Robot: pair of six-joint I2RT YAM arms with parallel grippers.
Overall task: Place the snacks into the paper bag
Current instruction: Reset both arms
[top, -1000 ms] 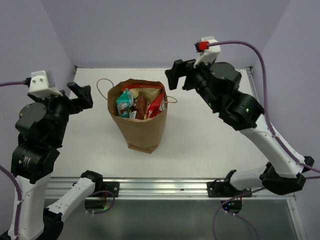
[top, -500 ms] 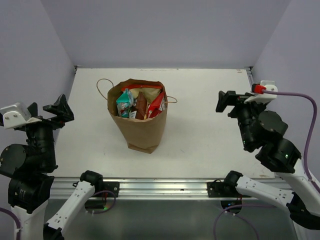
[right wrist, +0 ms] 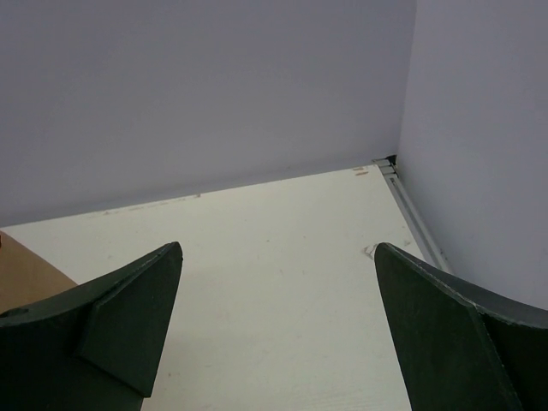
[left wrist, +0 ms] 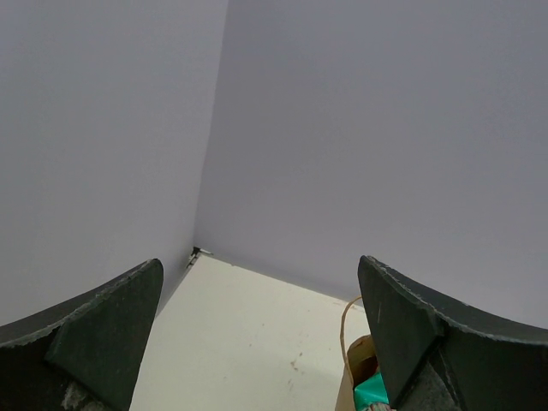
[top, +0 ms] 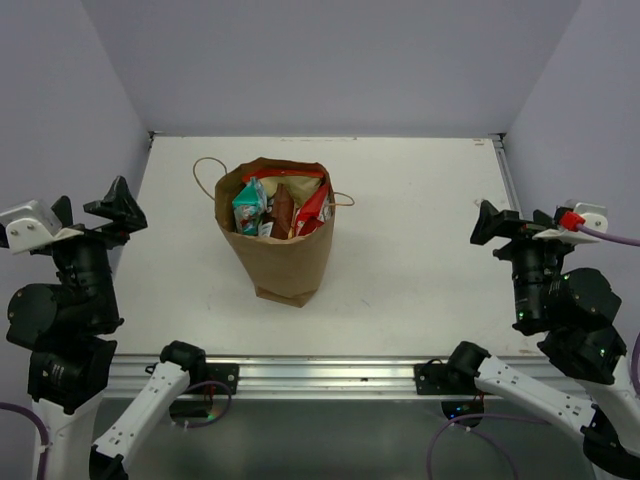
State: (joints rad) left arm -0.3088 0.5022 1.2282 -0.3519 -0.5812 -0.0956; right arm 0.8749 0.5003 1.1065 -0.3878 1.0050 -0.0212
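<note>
If reaching in, risks snagging loop handle [top: 205, 172], toppling paper bag [top: 290, 255] of snacks [top: 275, 207] heaped to rim; noting left gripper [top: 92, 208], right gripper [top: 515, 225] spread wide, empty

Matt kraft paper bag [top: 283, 250] — glossy snacks [top: 280, 207] (crinkly foil).

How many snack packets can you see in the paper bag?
4: teal packet left, brown packet centre, red packet right, red-edged packet at back; more may lie hidden beneath.
</note>
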